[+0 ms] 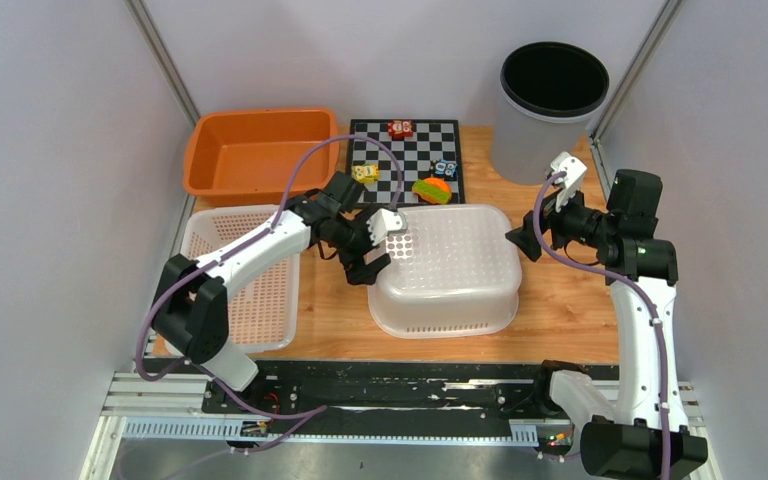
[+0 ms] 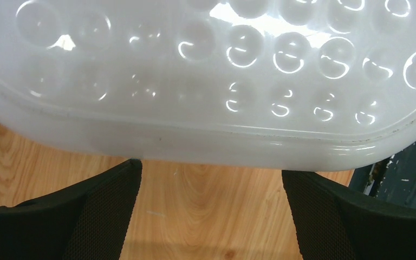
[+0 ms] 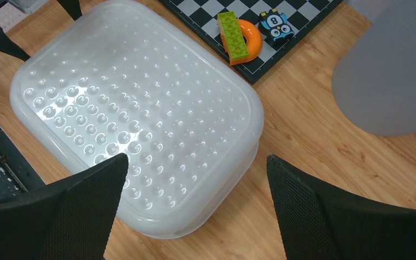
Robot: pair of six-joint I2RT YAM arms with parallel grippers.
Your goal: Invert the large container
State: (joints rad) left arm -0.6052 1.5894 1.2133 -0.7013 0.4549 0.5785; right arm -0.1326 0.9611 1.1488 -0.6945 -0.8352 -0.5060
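Note:
The large container point(image 1: 450, 265) is a translucent white tub lying bottom-up in the middle of the wooden table, its dimpled base facing up. My left gripper point(image 1: 372, 248) stands open at its left edge; in the left wrist view the container point(image 2: 206, 70) fills the top and only bare wood lies between the fingers of the gripper point(image 2: 211, 173). My right gripper point(image 1: 538, 208) hovers open to the right of the container, apart from it. From the right wrist the container point(image 3: 135, 108) lies below the open gripper point(image 3: 195, 162), which holds nothing.
An orange tub point(image 1: 255, 150) sits at the back left, and a white perforated basket point(image 1: 245, 275) lies under the left arm. A chessboard point(image 1: 410, 150) with toy blocks and an orange-green toy point(image 1: 432, 190) lies behind the container. A grey bin point(image 1: 550, 100) stands back right.

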